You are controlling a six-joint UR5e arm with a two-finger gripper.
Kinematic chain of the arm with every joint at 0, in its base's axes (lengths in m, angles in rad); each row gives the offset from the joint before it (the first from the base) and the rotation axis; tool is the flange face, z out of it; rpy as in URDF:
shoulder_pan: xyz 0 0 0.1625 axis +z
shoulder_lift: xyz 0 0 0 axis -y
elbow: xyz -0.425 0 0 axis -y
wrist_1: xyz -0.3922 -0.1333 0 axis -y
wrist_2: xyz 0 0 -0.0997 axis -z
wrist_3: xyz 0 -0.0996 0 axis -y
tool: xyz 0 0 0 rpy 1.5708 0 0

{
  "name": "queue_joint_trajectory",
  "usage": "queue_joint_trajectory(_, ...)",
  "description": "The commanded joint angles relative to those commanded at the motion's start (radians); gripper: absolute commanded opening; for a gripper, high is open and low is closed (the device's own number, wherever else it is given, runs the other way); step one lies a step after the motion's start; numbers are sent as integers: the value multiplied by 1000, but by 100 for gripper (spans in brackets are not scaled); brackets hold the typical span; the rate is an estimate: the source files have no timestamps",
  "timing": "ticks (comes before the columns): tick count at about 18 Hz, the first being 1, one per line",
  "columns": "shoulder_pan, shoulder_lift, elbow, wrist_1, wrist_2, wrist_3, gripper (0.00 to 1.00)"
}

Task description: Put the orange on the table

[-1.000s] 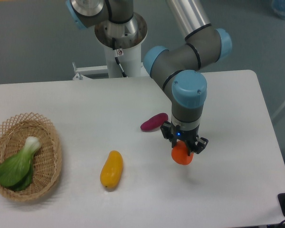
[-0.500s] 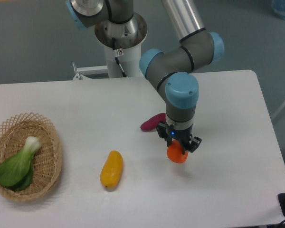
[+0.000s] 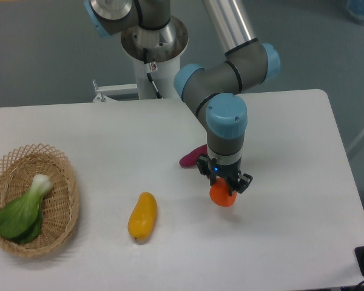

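The orange [image 3: 222, 196] is a small round orange-red fruit held between the fingers of my gripper [image 3: 224, 188], which points straight down and is shut on it. It hangs just over the white table [image 3: 291, 182], right of centre; whether it touches the surface I cannot tell. The gripper's fingers cover the fruit's top.
A purple oblong vegetable [image 3: 192, 156] lies just behind and left of the gripper. A yellow mango-like fruit [image 3: 142, 216] lies to the front left. A wicker basket [image 3: 54, 182] with a green leafy vegetable [image 3: 21, 209] stands at the left edge.
The gripper, still holding the orange, has drifted left and slightly back, toward the purple vegetable. Nothing else has moved.
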Motion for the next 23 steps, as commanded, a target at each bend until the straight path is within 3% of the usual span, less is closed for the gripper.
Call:
queue_joint_trajectory(3, 0, 0, -2, 0, 0, 2, 84)
queue_joint_trajectory(6, 0, 0, -2, 0, -3, -2, 100)
queue_joint_trajectory(17, 26, 15, 60, 0, -37, -38, 100)
queue_joint_trajectory(23, 61, 11, 144, -64, -57, -26, 100)
